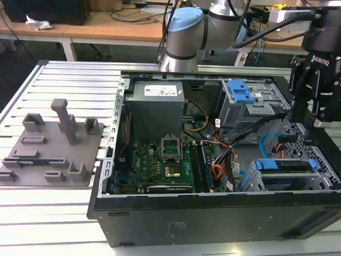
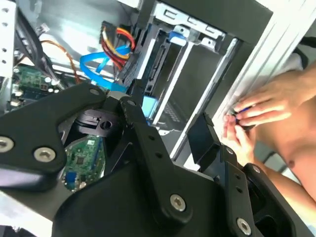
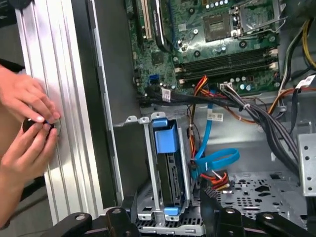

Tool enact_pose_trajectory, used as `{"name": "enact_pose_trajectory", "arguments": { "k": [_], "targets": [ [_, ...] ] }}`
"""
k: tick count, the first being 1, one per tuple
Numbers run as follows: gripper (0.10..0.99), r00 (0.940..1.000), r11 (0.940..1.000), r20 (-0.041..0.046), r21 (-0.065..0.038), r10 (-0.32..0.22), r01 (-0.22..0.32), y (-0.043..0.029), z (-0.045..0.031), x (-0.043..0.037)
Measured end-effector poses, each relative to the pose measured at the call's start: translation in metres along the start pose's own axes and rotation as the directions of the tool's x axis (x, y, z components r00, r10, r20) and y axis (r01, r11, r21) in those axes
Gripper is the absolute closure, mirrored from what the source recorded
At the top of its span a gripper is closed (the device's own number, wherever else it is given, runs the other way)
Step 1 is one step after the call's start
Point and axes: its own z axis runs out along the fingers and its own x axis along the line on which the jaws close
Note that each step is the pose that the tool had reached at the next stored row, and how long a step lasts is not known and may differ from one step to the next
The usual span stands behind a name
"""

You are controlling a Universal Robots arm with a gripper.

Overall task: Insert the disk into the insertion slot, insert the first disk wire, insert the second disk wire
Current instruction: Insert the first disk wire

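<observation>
My gripper (image 3: 168,217) hangs over the open computer case (image 1: 213,218). Its two black fingers (image 3: 210,210) are spread apart, with nothing between them. Straight beneath that gap, the disk (image 3: 172,170) sits inside the insertion slot (image 3: 146,168), and its blue carrier shows along the upper edge. Just beside the slot, a flat blue cable (image 3: 213,159) loops next to a bundle of red, orange and yellow wires (image 3: 217,178). I cannot tell whether either one is plugged into the disk. Beyond them the green motherboard (image 3: 222,44) lies across the case floor. Outside the case wall, a person's two hands (image 3: 29,131) meet on the ribbed aluminium table (image 3: 74,148), pinching a small dark object. Farthest off, on the exterior view's left, a grey moulded fixture tray (image 1: 53,146) rests on the table, well apart from the case.
</observation>
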Motion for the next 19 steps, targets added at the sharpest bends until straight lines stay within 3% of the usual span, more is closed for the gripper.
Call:
{"name": "enact_pose_trajectory", "arguments": {
  "k": [1, 3, 4, 11, 16, 19],
  "targets": [
    [0.463, 0.9996, 1.0000, -0.0293, 0.004, -0.001, 0.001, -0.0006, -0.0009, -0.0056],
    [0.463, 0.9986, 1.0000, -0.0535, 0.007, -0.004, 0.004, 0.0000, -0.0011, -0.0094],
    [0.463, 0.9983, 1.0000, -0.0572, 0.008, -0.005, 0.005, 0.0009, -0.0006, -0.0157],
    [0.463, 0.9981, 0.9996, -0.0567, 0.015, -0.023, 0.024, 0.0038, 0.0072, -0.0365],
    [0.475, 0.9977, 0.9996, -0.0641, 0.016, -0.022, 0.023, 0.0047, 0.0112, -0.0424],
    [0.675, 0.9976, 0.9996, -0.0668, 0.019, -0.020, 0.021, 0.0051, 0.0144, -0.0444]
  ]
}}
